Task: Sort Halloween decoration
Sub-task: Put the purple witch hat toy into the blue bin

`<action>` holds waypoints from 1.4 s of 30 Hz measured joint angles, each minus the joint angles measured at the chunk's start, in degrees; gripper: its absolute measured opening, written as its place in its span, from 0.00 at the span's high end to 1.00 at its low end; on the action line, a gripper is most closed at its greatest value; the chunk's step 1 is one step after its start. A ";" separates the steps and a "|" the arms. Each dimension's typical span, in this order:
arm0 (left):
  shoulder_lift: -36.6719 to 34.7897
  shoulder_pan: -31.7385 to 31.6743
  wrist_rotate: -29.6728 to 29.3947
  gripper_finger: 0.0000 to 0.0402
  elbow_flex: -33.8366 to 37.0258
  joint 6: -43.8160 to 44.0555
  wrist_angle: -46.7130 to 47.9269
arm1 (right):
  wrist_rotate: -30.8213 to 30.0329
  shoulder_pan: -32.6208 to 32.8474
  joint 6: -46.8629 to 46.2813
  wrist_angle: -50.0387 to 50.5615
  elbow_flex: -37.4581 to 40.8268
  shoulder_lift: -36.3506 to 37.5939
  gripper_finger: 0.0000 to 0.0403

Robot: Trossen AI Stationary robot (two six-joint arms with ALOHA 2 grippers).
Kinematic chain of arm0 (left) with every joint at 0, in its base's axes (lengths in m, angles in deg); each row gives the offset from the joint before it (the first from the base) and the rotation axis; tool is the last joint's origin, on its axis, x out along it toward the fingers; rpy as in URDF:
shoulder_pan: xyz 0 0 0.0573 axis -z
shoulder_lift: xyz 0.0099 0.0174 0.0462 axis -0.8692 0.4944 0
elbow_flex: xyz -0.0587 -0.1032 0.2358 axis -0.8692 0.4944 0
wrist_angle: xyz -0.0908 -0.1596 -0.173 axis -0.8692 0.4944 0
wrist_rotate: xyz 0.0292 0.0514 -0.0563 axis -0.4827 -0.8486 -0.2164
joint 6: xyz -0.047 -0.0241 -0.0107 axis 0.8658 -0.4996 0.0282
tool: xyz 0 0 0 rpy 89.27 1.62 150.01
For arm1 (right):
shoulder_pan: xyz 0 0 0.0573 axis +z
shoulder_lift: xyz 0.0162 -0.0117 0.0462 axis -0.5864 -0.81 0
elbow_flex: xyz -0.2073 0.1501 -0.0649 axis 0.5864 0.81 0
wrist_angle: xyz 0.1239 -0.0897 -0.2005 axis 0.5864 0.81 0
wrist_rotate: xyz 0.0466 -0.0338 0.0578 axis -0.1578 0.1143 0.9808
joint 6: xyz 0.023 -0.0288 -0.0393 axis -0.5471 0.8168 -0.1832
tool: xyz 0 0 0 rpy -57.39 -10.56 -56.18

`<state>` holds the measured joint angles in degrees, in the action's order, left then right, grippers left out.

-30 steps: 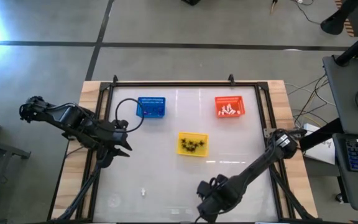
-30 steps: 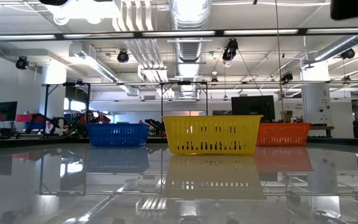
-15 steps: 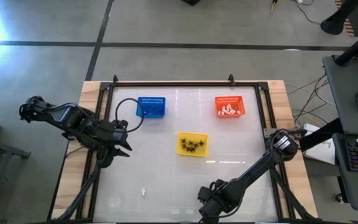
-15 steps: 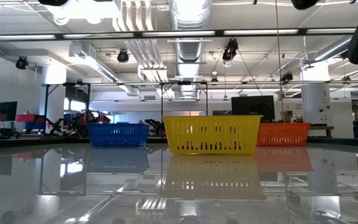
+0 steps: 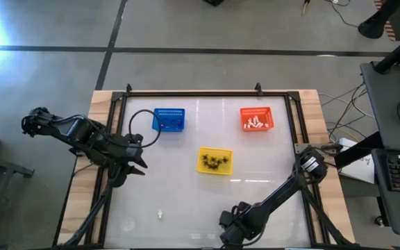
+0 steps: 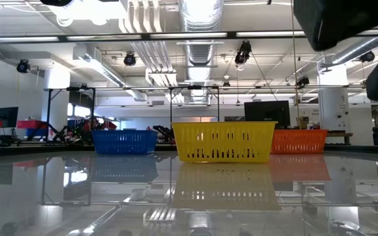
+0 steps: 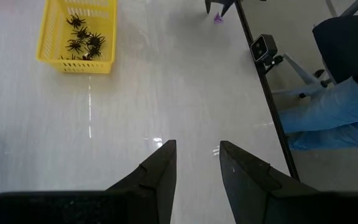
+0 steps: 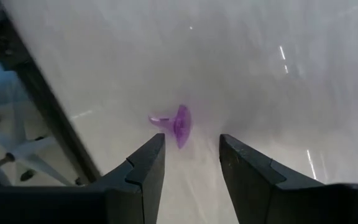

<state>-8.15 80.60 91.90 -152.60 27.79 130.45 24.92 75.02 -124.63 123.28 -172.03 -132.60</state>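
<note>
blue basket [image 6: 124, 141] — yellow basket [image 6: 223, 141] — orange basket [image 6: 299, 140] | in a triangle

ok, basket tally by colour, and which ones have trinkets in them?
Blue basket: 1, contents not discernible
Orange basket: 1, white trinkets inside
Yellow basket: 1, black spiders inside
Total: 3 baskets

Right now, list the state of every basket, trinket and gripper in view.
Yellow basket: upright, holds black spiders.
Orange basket: upright, holds white trinkets.
Blue basket: upright, contents unclear.
Purple trinket: loose on table.
Left gripper: open, empty.
Right gripper: open, over purple trinket.
</note>
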 joint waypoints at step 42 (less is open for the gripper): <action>0.07 0.00 0.02 0.74 0.00 0.13 0.61 | -2.65 -1.84 -0.10 0.56 0.17 3.73 0.98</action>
<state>-8.09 80.60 91.92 -152.60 27.92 131.06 22.27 73.18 -124.72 123.85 -171.86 -128.87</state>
